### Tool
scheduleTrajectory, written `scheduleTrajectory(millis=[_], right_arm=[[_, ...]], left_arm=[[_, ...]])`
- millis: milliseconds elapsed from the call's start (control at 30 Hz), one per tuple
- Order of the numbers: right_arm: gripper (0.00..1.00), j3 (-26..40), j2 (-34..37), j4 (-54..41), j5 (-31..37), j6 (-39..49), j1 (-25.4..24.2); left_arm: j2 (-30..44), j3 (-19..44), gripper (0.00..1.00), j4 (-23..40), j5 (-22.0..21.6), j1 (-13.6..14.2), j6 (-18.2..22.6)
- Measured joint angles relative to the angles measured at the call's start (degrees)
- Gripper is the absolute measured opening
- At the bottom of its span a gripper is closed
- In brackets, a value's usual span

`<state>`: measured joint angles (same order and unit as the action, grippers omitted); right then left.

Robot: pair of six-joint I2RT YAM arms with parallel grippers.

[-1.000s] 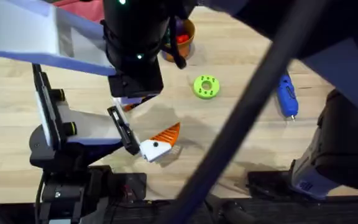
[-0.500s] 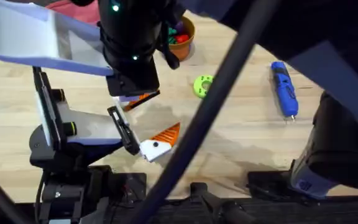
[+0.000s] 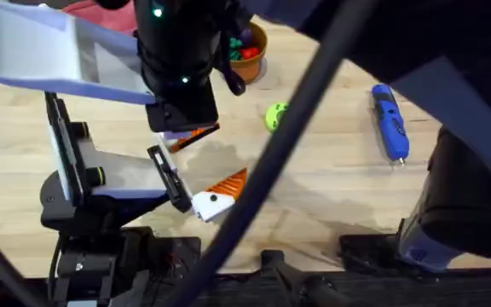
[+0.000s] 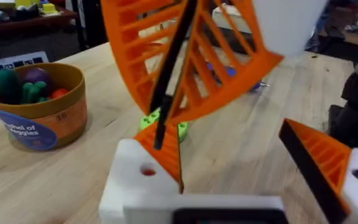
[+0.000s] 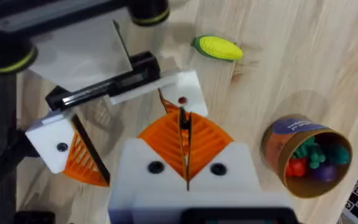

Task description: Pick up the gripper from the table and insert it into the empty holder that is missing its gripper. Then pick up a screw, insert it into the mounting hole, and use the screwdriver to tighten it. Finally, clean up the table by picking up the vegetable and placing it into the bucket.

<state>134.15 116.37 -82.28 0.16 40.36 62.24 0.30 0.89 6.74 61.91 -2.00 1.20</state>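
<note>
In the overhead view, a pale wood-grain table (image 3: 356,192) is crossed by a blurred dark bar, by which half of a green disc (image 3: 274,116) is covered. A fat blue screwdriver (image 3: 389,121) with a thin metal tip is seen lying well to the right of it. The round orange-brown bucket (image 3: 259,53), with small toys inside, is partly hidden behind a bulky black arm.

In the left wrist view, the left gripper (image 4: 241,167) is seen with its fingers spread apart. One finger carries an orange ribbed pad. The other is the bare white blocky holder (image 4: 132,186), marked by a small round hole. The right gripper (image 4: 161,135), made of orange lattice plastic, is pressed together from above. It is clamped on the gripper (image 4: 168,157), a small orange wedge with a dark edge. That wedge is set against the top of the holder. The bucket is seen off to one side.

In the right wrist view, the smooth yellow-green vegetable (image 5: 216,48) lies on bare wood beyond the holder, well apart from the bucket.
</note>
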Motion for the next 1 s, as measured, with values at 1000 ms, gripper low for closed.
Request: scheduleTrajectory(millis=[1000], right_arm=[[0.006,0.00,1.88,0.00,1.75,0.04,0.00]], left_arm=[[0.00,0.00,0.985,-0.02,0.00,0.00,0.02]])
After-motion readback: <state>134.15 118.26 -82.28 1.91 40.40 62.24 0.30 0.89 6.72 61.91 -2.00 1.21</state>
